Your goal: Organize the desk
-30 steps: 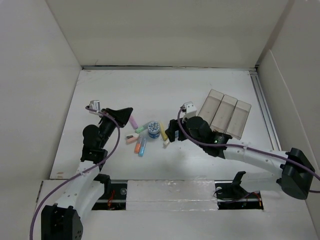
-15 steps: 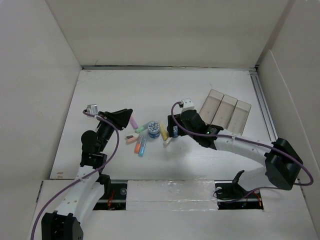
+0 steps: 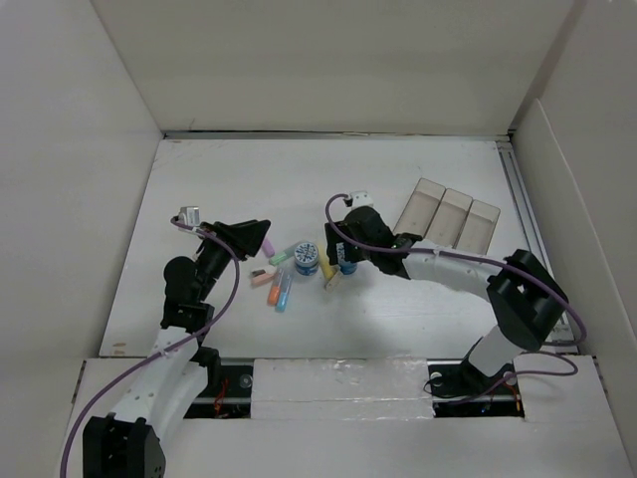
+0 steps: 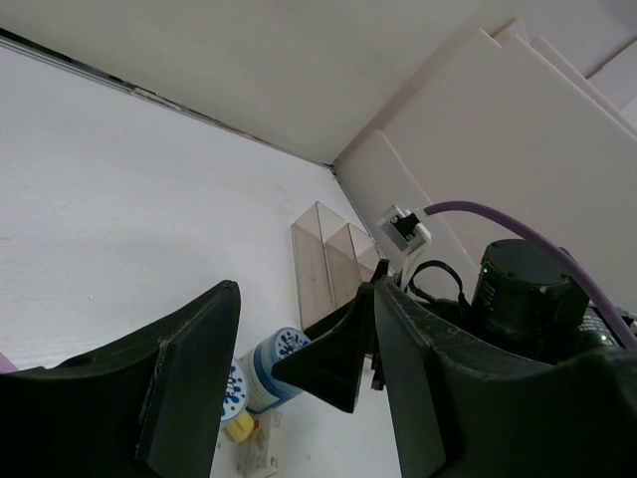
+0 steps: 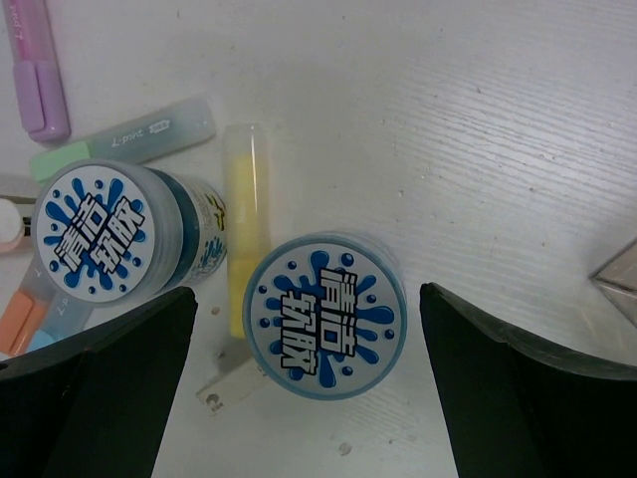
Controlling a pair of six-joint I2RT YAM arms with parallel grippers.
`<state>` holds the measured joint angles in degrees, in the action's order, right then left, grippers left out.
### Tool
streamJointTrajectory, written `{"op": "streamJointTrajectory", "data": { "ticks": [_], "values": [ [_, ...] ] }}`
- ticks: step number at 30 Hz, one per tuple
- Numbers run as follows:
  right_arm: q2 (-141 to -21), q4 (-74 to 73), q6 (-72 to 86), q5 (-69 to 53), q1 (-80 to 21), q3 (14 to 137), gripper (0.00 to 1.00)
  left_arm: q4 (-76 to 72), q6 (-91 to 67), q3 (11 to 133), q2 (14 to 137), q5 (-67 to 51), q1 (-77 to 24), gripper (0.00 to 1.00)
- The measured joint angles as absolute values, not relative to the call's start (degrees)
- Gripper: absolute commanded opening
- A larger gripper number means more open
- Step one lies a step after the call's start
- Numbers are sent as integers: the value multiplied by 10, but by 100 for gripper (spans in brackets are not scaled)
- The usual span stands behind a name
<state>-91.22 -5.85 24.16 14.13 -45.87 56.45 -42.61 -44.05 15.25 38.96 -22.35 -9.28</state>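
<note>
The desk is a big, flat, white top with a smooth, dull skin, and tall white walls stand round it. It lies under both claws.

The right claw hangs over the middle of the desk with its two dark fingers spread wide, and it grips nothing. Between them a round tub stands on the desk. It has a flat lid with a blue splash and white letters. The fingers do not touch it.

A second tub just like it stands at 10 o'clock from the first. A thin yellow pen lies between the two. A green pen and a purple pen lie past them.

A clear plastic tray with three long boxes lies at 2 o'clock from the right claw.

The left claw is at 9 o'clock from the pens. Its black wedge fingers are parted and hold nothing.
</note>
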Motion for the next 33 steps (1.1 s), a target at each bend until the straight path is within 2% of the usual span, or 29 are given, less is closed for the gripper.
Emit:
{"op": "streamJointTrajectory", "data": {
  "ticks": [3,8,14,17,26,33],
  "values": [
    [-926,-60,242,146,-459,574,92,-426,-441,152,390,-225,-93,52],
    [-930,-69,244,166,-462,574,88,-426,-443,152,390,-228,-93,52],
    [-943,-78,253,188,-474,574,72,-426,-446,152,385,-229,-93,52],
    [-943,-87,254,195,-474,578,56,-426,-447,152,384,-229,-93,52],
    [-907,-127,245,220,-450,637,56,-427,-450,152,384,-232,-93,52],
    [-800,-93,251,234,-288,676,56,-427,-452,152,375,-233,-93,52]
  ]
}}
